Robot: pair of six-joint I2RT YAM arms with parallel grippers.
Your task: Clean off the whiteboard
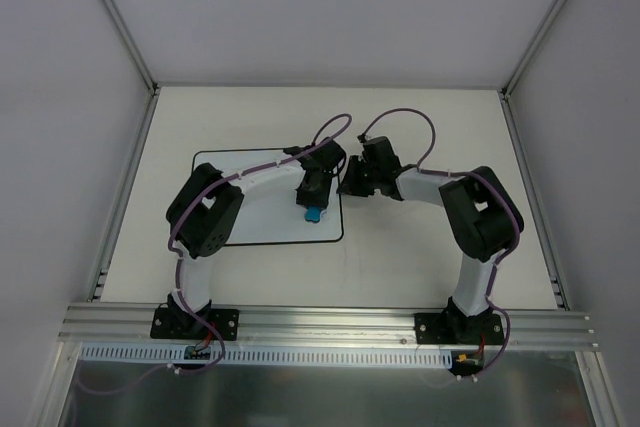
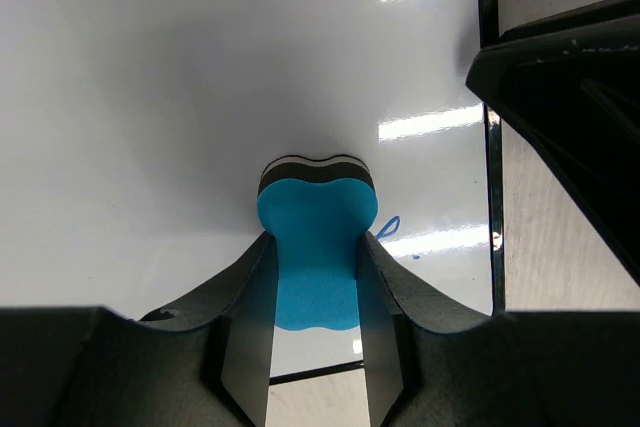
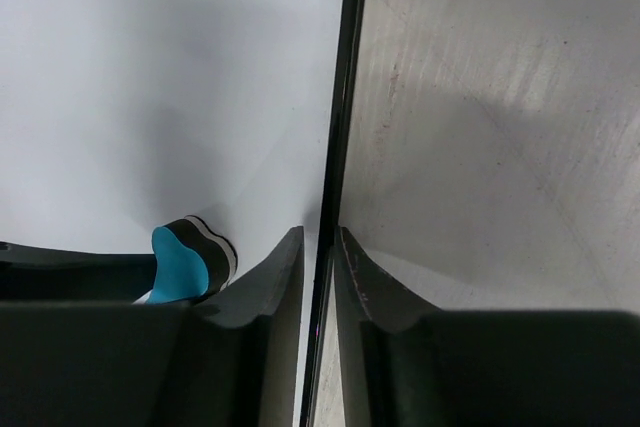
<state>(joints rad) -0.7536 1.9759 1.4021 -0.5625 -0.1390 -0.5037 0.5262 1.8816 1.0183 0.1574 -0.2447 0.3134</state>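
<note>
The whiteboard (image 1: 270, 222) lies flat on the table, left of centre. My left gripper (image 1: 313, 205) is shut on a blue eraser (image 1: 313, 214) and holds it on the board near its right edge. In the left wrist view the eraser (image 2: 318, 202) sits between the fingers (image 2: 250, 297) on the white surface (image 2: 150, 97). A small blue pen mark (image 2: 390, 227) shows just right of it. My right gripper (image 1: 346, 187) is slightly open over the board's black right edge (image 3: 345, 97), one jaw on each side (image 3: 320, 239). The eraser also shows in the right wrist view (image 3: 180, 262).
The cream tabletop (image 3: 500, 97) lies right of the board. The right gripper's body (image 2: 570, 97) stands close to the eraser's right. Metal frame posts (image 1: 120, 17) and white walls enclose the table, with an aluminium rail (image 1: 330, 322) along the near edge.
</note>
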